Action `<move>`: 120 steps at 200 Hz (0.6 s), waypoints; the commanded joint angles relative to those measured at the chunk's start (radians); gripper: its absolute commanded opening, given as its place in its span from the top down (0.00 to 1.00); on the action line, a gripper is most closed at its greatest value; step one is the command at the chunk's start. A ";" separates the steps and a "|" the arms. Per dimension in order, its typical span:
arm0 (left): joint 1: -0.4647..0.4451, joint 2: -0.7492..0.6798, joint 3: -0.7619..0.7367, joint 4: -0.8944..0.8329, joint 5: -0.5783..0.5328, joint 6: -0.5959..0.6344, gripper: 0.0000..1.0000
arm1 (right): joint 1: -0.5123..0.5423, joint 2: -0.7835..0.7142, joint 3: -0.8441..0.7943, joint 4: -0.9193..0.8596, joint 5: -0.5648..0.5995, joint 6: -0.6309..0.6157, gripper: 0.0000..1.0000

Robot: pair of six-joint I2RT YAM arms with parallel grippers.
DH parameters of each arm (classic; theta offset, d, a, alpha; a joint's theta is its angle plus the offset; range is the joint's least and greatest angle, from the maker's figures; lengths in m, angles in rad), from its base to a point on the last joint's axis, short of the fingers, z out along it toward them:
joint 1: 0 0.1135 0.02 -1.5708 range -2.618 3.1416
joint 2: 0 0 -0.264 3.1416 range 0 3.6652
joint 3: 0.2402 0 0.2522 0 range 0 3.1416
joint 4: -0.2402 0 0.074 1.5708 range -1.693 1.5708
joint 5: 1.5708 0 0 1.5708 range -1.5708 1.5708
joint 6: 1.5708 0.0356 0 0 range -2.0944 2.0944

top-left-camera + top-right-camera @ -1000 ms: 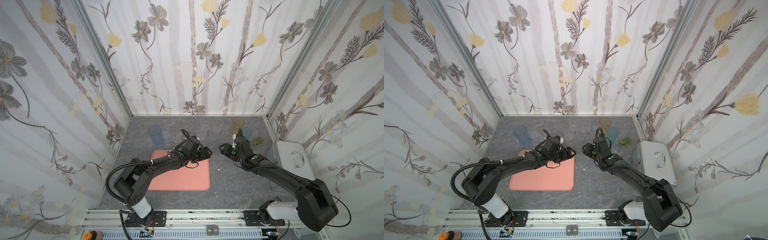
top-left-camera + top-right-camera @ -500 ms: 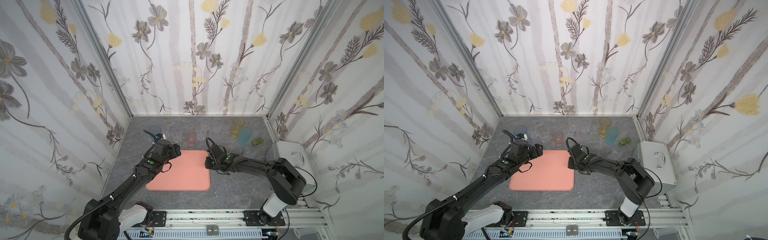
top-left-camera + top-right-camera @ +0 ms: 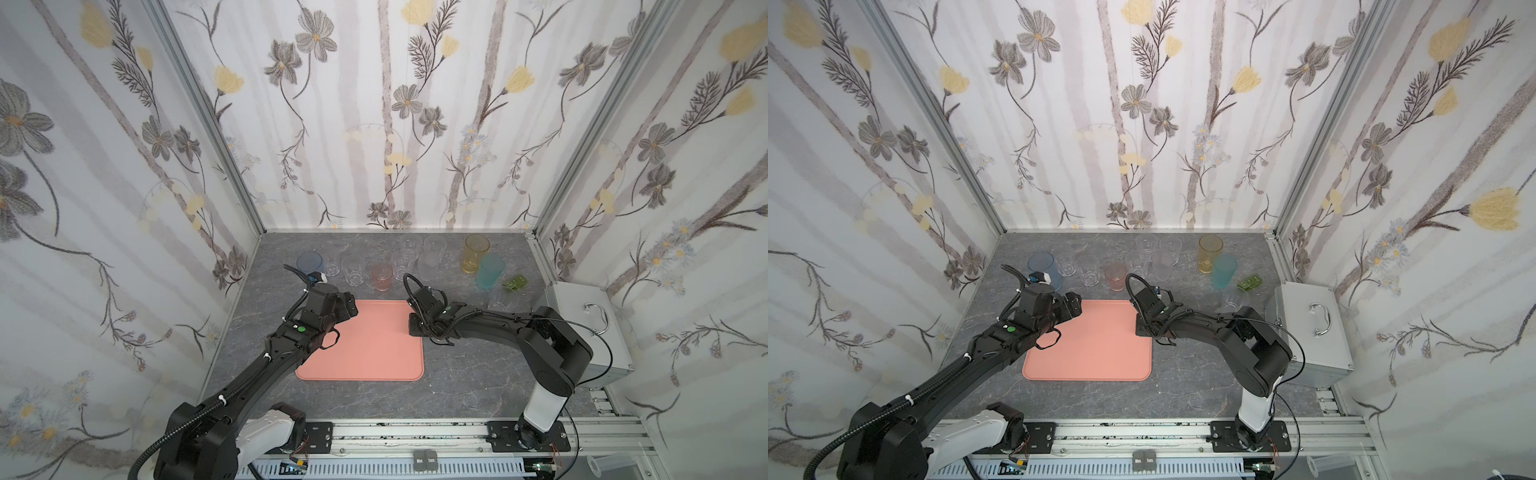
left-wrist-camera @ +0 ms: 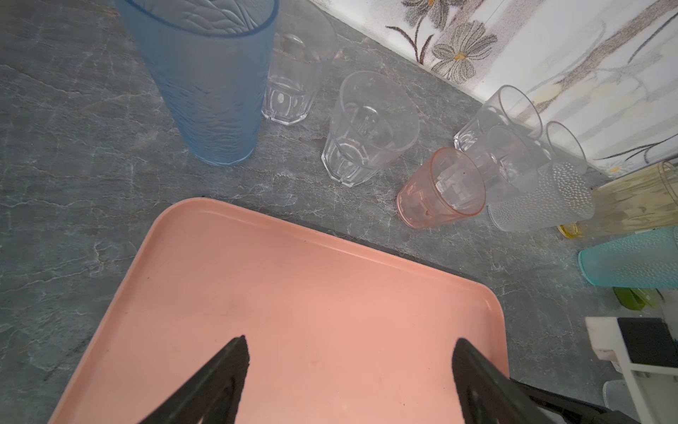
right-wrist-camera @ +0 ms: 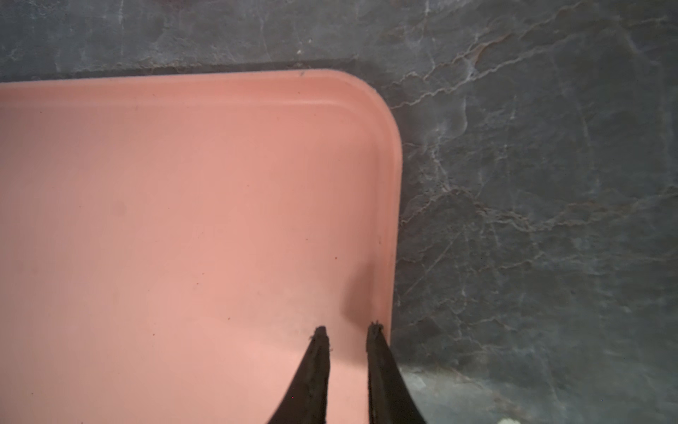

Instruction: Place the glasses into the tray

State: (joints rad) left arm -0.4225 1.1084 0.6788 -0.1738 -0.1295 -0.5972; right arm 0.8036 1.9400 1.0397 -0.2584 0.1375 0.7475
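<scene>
Grey marbled table point(image 3: 457, 374), boxed in by floral-papered walls point(image 3: 374, 124). Small green block point(image 3: 514, 283) lies on the table, back right. Handled grey metal box point(image 3: 577, 303) stands at the right edge, near the block. Metal rail point(image 3: 415, 432) runs along the front.

We found both top views bright and evenly lit, with only faint shadows and the walls point(image 3: 374, 124) nearly washed out. The right wrist view was dimmer and soft, a blurred shadow lying on the tray point(image 5: 183, 220). In the left wrist view the glasses point(image 4: 370, 128) splayed outward toward the frame's edges.
</scene>
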 commanded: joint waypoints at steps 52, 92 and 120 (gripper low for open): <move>-0.090 0.057 0.009 0.033 -0.108 -0.059 0.07 | 0.009 -0.005 0.052 -0.076 0.110 -0.050 0.71; -0.129 0.094 0.010 0.062 -0.111 -0.072 0.07 | -0.011 -0.001 0.030 -0.090 0.095 -0.075 0.71; -0.162 0.140 0.030 0.087 -0.102 -0.073 0.07 | -0.010 0.026 0.010 -0.061 0.073 -0.081 0.73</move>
State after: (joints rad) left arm -0.5648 1.2190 0.6853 -0.1371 -0.2161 -0.6548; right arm 0.7929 1.9446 1.0595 -0.3405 0.2153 0.6792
